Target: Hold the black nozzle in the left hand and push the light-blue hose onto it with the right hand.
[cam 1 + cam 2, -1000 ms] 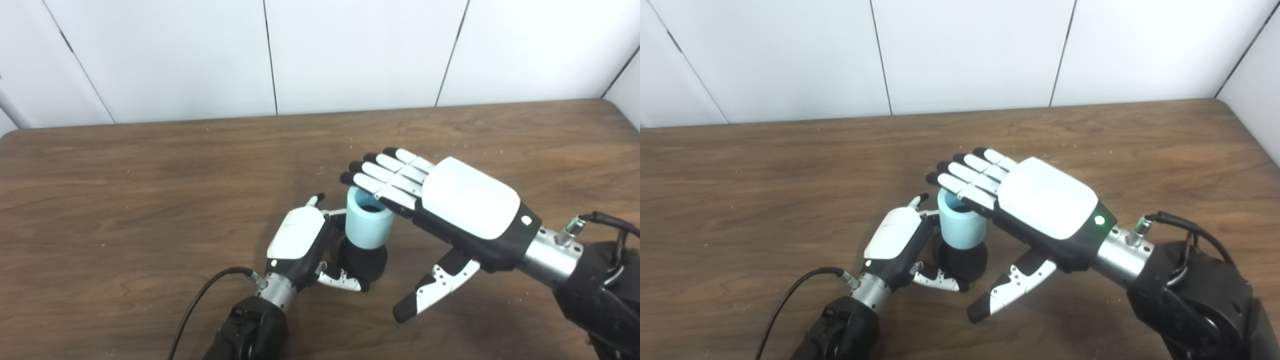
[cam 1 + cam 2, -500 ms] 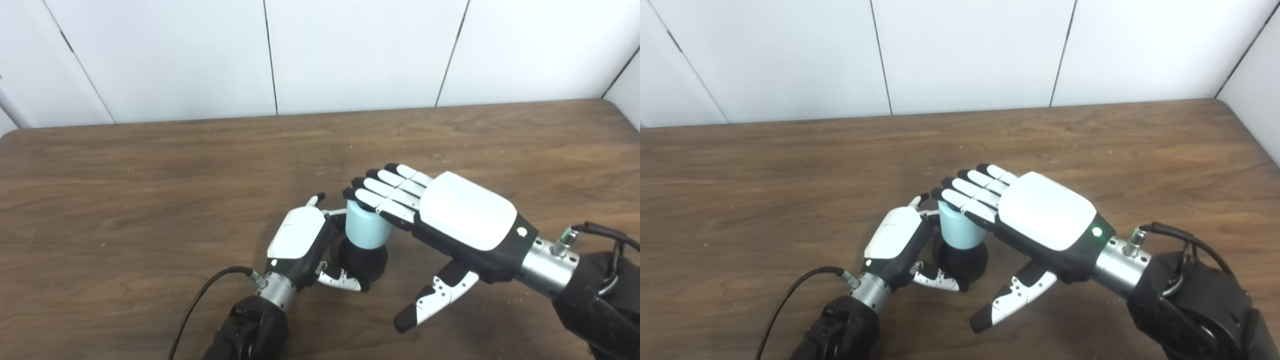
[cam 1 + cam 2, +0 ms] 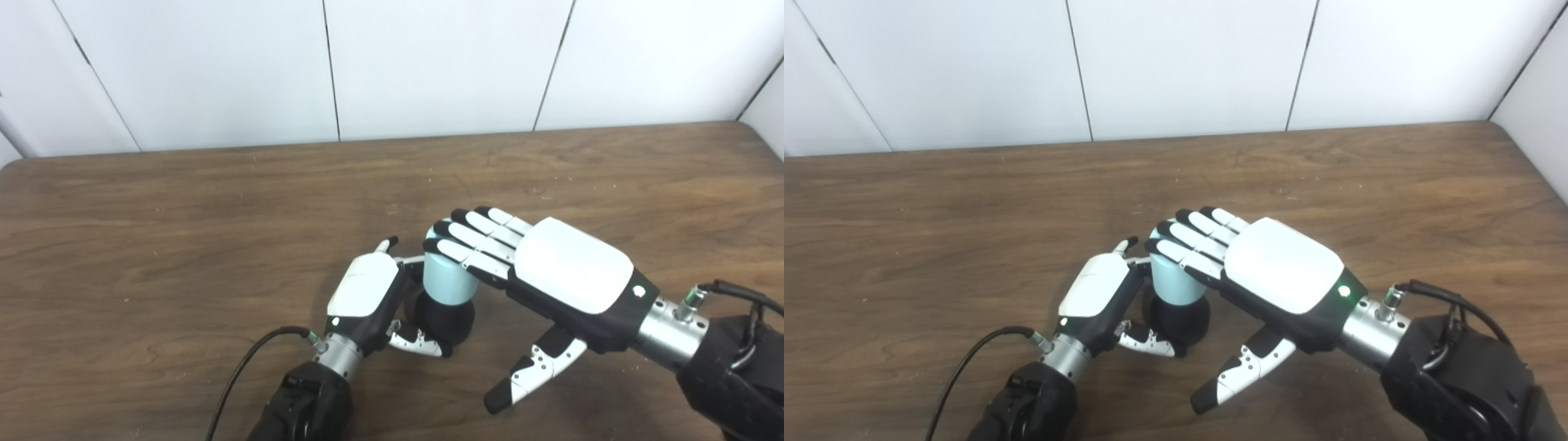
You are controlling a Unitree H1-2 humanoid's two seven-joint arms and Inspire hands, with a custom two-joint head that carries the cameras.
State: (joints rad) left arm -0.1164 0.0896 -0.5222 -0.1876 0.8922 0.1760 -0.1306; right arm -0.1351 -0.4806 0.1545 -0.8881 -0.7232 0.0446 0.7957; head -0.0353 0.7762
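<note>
While the left hand grips the black nozzle, the right hand's spread fingers cover the pale-blue hose.

White-shelled hands — black-tipped fingers, silver wrists, black cables.

Both views looked down from the robot's head, steeply and at close range, across a brown wood-grain table toward a white panelled wall behind its far edge. The two cameras sat side by side, so the right eye view showed the same scene shifted slightly leftward. Both shared the table's middle, where the white-and-black left hand and right hand met, arms entering from below.
</note>
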